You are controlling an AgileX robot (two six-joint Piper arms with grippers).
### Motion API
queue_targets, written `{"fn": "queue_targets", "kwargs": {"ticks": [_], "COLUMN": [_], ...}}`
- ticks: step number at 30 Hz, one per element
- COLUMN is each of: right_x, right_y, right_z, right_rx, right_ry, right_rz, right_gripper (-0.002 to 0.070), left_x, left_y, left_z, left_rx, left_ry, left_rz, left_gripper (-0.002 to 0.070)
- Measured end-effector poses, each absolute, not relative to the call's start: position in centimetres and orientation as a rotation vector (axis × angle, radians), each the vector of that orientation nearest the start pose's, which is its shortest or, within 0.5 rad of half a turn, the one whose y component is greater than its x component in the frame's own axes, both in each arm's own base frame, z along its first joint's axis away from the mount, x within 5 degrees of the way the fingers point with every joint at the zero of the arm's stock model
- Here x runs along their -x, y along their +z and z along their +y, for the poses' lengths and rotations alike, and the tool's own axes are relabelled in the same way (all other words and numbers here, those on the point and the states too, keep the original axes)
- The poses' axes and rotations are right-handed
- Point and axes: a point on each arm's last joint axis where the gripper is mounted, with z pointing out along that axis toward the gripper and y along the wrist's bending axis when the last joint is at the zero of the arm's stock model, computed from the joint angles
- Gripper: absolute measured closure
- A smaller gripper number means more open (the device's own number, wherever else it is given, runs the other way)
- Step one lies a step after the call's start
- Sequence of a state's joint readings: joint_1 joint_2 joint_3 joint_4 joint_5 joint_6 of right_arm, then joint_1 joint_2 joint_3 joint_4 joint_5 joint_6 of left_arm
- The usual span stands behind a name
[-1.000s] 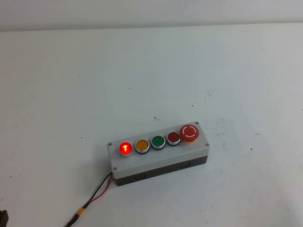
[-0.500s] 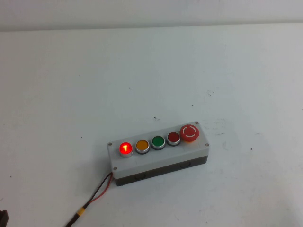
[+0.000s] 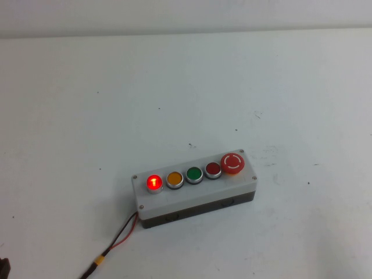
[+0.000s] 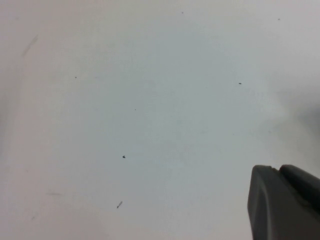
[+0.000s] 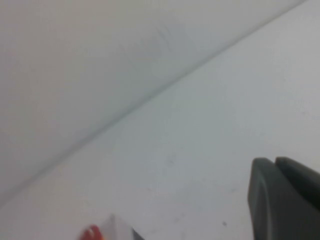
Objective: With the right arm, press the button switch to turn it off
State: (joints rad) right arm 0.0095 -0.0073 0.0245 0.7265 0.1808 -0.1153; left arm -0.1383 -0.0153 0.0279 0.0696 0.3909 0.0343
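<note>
1. The small round glowing red button switch (image 3: 154, 182) in its silver ring sits at the left end of a grey rectangular box (image 3: 195, 195), on the near-centre of the white table (image 3: 87, 116).
2. To its right run an orange button (image 3: 174, 179), a green button (image 3: 194, 174), a darker red button (image 3: 213, 169) and a big red mushroom button (image 3: 232, 163).
3. Red and black wires (image 3: 119, 238) trail from the box's left end toward the near edge.
4. The left gripper (image 4: 285, 202) hangs over bare table; I cannot tell how its claw is set.
5. The right gripper (image 5: 285, 197) hangs over the table well short of the far wall, its claw likewise unreadable.

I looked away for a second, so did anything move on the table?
No, nothing visibly changed. The small round glowing red button switch on the grey box is still lit and unpressed. Each wrist view shows only a corner of its gripper, left gripper and right gripper.
</note>
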Motion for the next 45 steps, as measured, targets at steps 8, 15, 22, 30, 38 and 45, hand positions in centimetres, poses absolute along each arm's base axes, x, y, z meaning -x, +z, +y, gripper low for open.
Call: {"fn": "queue_targets", "kwargs": {"ticks": [8,15,22,30,38,45], "right_x": [-5.6,-5.2,-7.3,-13.3,-17.8,-20.4], "right_y": [20.0,21.9,26.3,29.6,32.1,32.1], "right_z": [0.9,2.9,4.2,3.6,7.1,15.8], "right_rx": [-0.589,-0.417,-0.167,-0.001,0.228,0.596], "right_ry": [0.74,0.837,0.751,0.557,0.568,0.459], "right_rz": [1.5,1.72,2.193,2.549,2.596,2.664], "right_gripper": [0.0692,0.0692,0.0692,0.0692,0.0692,0.0692], "left_x": [-5.2,-5.2,-5.2,-5.2,-5.2,-5.2], "left_y": [17.0,17.0,17.0,17.0,17.0,17.0], "left_z": [-0.5,-0.5,-0.5,-0.5,-0.5,-0.5], "left_rx": [-0.205,-0.205,-0.205,-0.205,-0.205,-0.205], "left_ry": [-0.002,-0.002,-0.002,-0.002,-0.002,-0.002], "left_rz": [1.875,1.875,1.875,1.875,1.875,1.875], "left_gripper": [0.0677,0.0677,0.0677,0.0677,0.0677,0.0677]}}
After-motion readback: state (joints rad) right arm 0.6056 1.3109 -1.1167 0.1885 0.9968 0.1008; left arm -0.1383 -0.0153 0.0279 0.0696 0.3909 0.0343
